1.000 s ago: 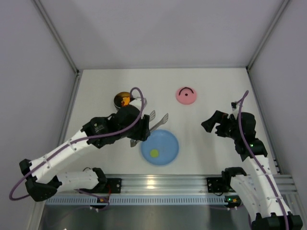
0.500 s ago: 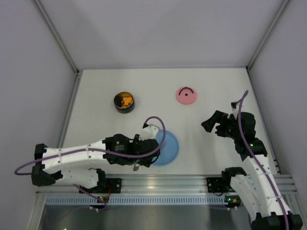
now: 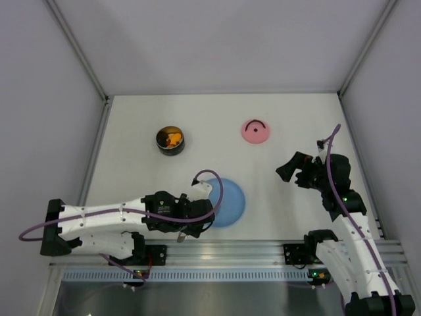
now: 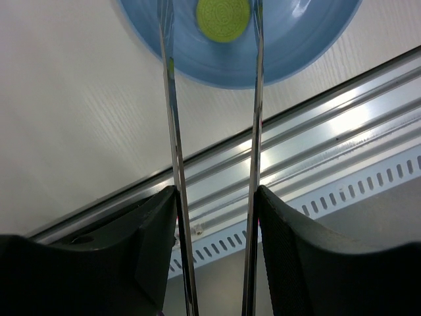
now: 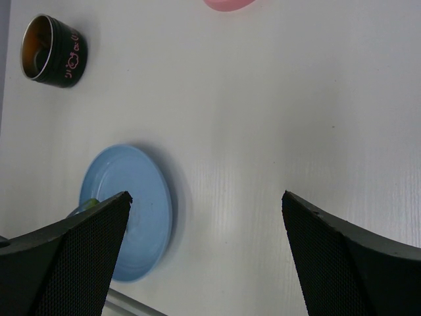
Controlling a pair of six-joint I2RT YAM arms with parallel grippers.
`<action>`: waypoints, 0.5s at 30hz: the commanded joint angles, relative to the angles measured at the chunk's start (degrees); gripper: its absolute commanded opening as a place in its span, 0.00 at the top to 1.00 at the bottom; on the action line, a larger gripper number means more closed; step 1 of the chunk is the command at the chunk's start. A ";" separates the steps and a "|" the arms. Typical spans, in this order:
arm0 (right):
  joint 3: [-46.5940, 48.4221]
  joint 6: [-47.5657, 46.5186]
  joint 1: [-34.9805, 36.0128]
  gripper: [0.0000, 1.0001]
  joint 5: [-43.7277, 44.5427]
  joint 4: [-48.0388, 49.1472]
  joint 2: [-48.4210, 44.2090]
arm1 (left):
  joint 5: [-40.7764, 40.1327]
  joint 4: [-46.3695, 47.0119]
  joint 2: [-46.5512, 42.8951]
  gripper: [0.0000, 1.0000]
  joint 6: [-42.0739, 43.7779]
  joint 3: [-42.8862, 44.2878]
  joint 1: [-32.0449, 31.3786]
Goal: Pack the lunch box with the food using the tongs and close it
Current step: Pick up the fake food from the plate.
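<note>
Left wrist view: left gripper [image 4: 216, 217] clamps the tongs [image 4: 172, 131], arms flanking the green food piece [image 4: 223, 18] on the blue plate [image 4: 309, 39]; right gripper [image 5: 205, 197] stands open, empty.

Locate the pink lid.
Top view: pink lid sits right of centre on the far side, lunch box to its left, blue plate below-left in frame; touching neither.

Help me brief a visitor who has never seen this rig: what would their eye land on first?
First, the left gripper holding the tongs, a green food piece showing between their two thin arms on the blue plate near the front edge of the table. Then the lunch box at back left with orange food inside, its pink lid lying apart to the right.
</note>
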 commanded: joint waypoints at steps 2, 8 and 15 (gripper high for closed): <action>0.44 -0.14 -0.85 0.04 -0.22 2.26 -0.58 | 2.55 3.78 -2.06 0.44 0.64 -0.89 -0.66; -0.18 -0.05 -0.94 0.04 -0.22 2.35 -0.67 | 3.43 3.87 -1.88 0.45 0.73 -1.24 -0.74; -0.53 -0.14 -0.85 0.04 -0.22 2.52 -0.76 | 2.91 3.25 -1.18 0.50 0.29 -0.98 -0.74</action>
